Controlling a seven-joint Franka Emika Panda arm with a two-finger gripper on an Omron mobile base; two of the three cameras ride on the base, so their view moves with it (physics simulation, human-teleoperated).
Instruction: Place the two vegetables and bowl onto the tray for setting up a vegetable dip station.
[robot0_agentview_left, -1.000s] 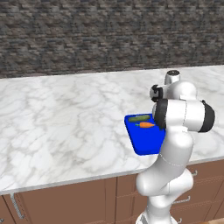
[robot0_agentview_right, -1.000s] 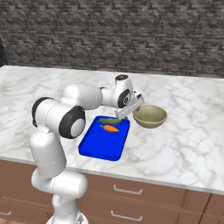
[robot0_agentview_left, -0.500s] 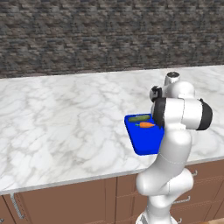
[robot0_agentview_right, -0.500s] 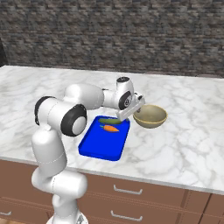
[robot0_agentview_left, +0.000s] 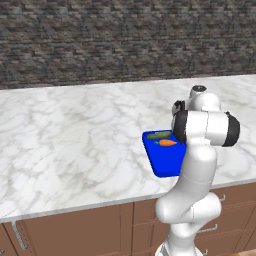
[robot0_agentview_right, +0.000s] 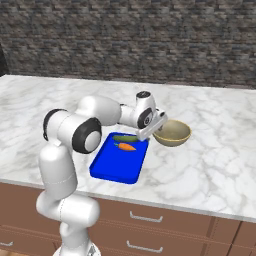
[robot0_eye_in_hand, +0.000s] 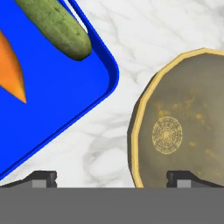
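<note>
The left base view is looking forward and down from behind the arm (robot0_agentview_left: 200, 165) at some distance, taking in the bench (robot0_agentview_left: 75, 140) and stone wall (robot0_agentview_left: 100, 40). The right base view is facing the same bench from the other side, the arm rising at its lower left. Both are sharing the tray (robot0_agentview_right: 117, 160), carrot (robot0_agentview_right: 126, 147) and cucumber (robot0_agentview_right: 125, 138). The hand view is looking straight down from very near, sharing the tray corner and bowl (robot0_eye_in_hand: 183, 118) with the right base view.

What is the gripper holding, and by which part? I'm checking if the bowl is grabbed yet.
Nothing. The gripper is open, its fingers straddling the rim of the bowl on the counter.
</note>
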